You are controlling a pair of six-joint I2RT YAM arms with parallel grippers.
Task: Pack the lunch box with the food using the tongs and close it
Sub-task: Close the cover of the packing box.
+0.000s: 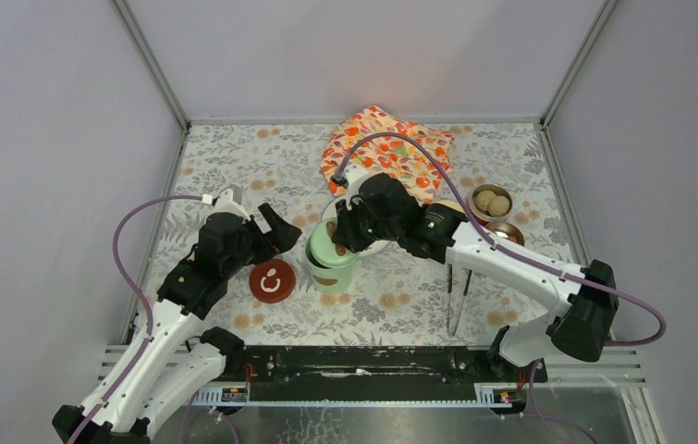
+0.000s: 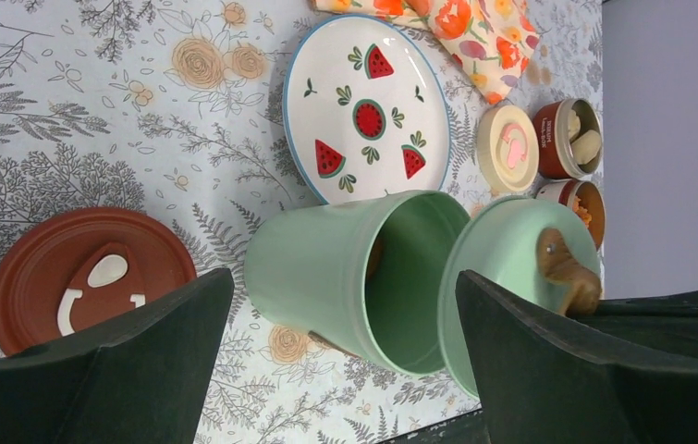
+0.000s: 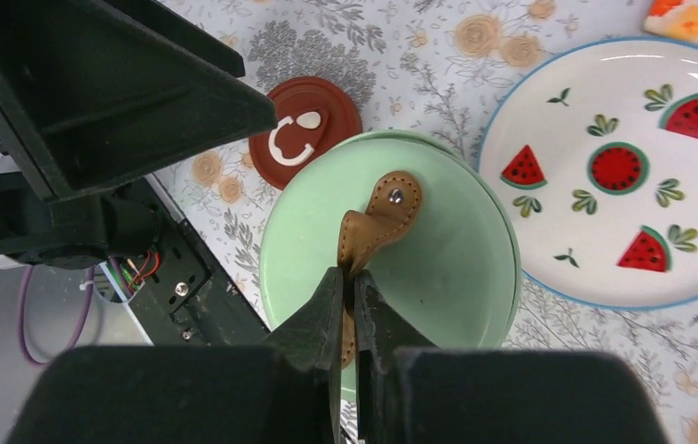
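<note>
The tall mint-green pot of the lunch box [image 2: 326,273] stands beyond the open fingers of my left gripper [image 2: 343,277], which do not touch it; its mouth is uncovered. My right gripper [image 3: 349,277] is shut on the brown leather strap [image 3: 377,217] of the green lid [image 3: 419,268] and holds the lid tilted just beside and above the pot's mouth [image 1: 331,259]. Two low steel bowls sit at the right, one with pale balls of food [image 1: 491,202], one with orange chunks [image 2: 585,205]. The tongs [image 1: 450,296] lie on the table, right of the pot.
The dark red lid [image 1: 272,281] lies left of the pot. A cream lid [image 2: 508,146] rests beside the bowls. The white watermelon-print plate [image 3: 618,171] sits behind the pot, and the orange flowered cloth [image 1: 386,148] beyond it. Walls enclose the table on three sides.
</note>
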